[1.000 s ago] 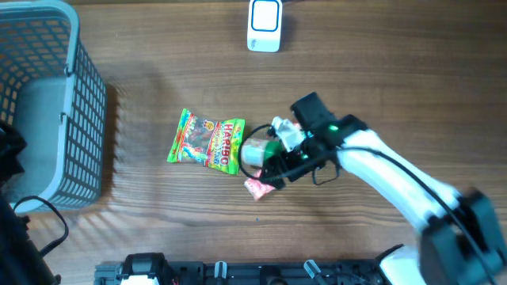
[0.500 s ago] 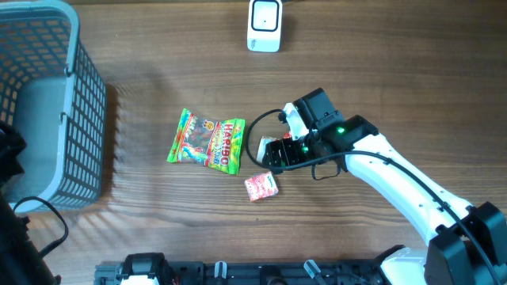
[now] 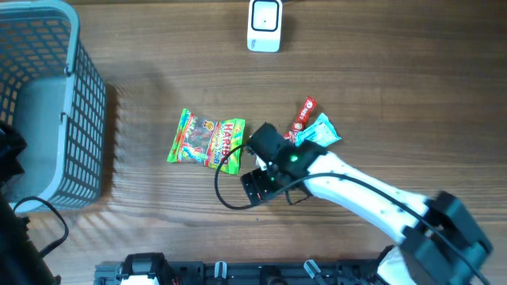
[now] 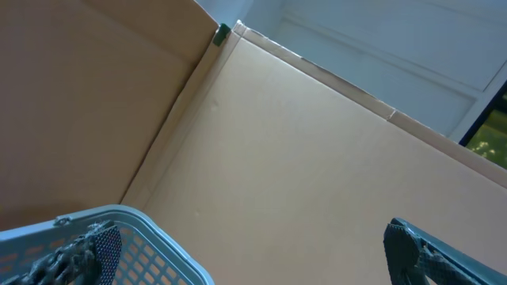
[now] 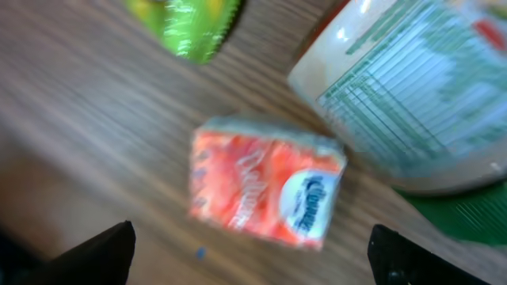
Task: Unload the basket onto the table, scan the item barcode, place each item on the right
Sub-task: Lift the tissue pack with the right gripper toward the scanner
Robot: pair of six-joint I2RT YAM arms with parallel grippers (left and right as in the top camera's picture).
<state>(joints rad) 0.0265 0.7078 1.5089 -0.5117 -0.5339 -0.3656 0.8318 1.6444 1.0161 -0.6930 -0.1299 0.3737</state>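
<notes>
Since a second ago the right gripper (image 3: 257, 184) has swung off the cluster of snacks toward the near edge, uncovering a red stick pack (image 3: 305, 113) and a teal wrapper (image 3: 321, 131), and it now hangs over the small orange-red packet (image 5: 265, 194). Its jaws are spread wide, one on each side of the packet, touching nothing as far as the wrist view shows. A labelled jar (image 5: 404, 87) lies just beside. The packet lies flat on the table (image 3: 396, 71), near the Haribo bag (image 3: 207, 143). The left gripper (image 4: 247, 252) is released too, idle by the basket (image 3: 83, 119). Nothing is lifted yet, so by my judgement grasping the packet, carrying it to the scanner (image 3: 264, 25) and presenting its barcode all remain.
</notes>
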